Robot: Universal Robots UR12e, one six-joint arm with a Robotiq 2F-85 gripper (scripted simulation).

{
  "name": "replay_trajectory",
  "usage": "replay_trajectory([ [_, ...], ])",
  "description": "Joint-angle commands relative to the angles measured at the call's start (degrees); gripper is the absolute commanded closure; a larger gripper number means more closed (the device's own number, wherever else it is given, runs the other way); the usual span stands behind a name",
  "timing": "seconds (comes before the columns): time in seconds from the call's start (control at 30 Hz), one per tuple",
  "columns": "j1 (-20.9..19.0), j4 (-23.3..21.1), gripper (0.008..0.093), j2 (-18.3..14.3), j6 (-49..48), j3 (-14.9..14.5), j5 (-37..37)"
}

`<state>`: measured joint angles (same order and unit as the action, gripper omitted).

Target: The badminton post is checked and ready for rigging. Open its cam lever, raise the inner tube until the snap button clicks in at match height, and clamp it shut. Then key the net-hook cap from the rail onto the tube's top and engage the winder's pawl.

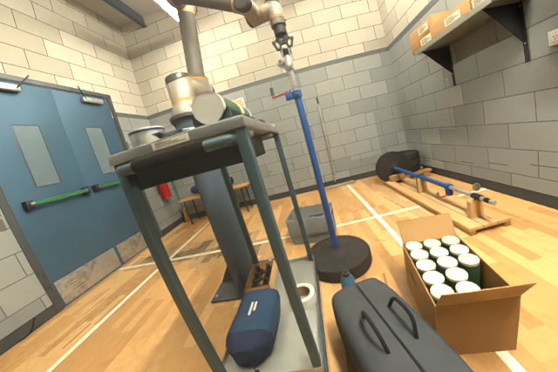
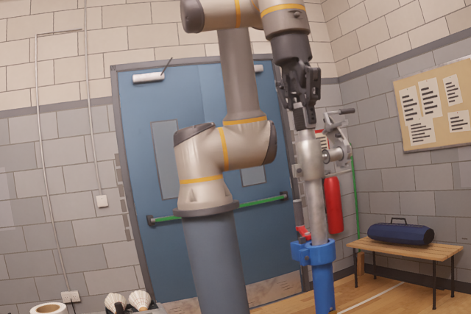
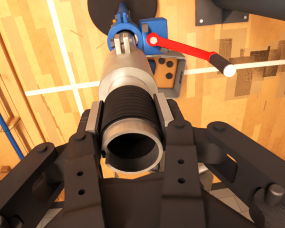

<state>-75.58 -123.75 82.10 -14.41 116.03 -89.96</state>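
The net-hook cap and its rail are hidden from me. The silver inner tube (image 2: pixel 316 192) stands out of the blue post (image 1: pixel 315 170), and its black ribbed top (image 3: pixel 130 107) is held by my closed gripper (image 3: pixel 130 115) from above. The blue collar (image 2: pixel 314 251) sits where the tube enters the post, and its red cam lever (image 3: pixel 186 50) sticks out sideways with a black grip. The winder (image 2: pixel 334 143) with its crank handle is fixed to the tube just below my gripper (image 2: pixel 302 111). The post rises from a round black base (image 1: pixel 341 257) on the wooden floor.
My own pedestal and trolley (image 1: pixel 203 152) stand close left of the post. A grey bin (image 1: pixel 311 221) sits behind the base. A carton of tubes (image 1: pixel 455 282) and a dark case (image 1: pixel 387 332) lie to the right, and a second post (image 1: pixel 432 183) rests on a pallet.
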Motion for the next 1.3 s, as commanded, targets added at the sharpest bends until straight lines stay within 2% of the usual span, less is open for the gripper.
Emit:
replay_trajectory([
  [0.0,0.0,0.2,0.0934,0.3,0.0,-0.2,0.0],
  [1.27,0.0,3.0,0.0934,1.6,0.0,-1.6,0.0],
])
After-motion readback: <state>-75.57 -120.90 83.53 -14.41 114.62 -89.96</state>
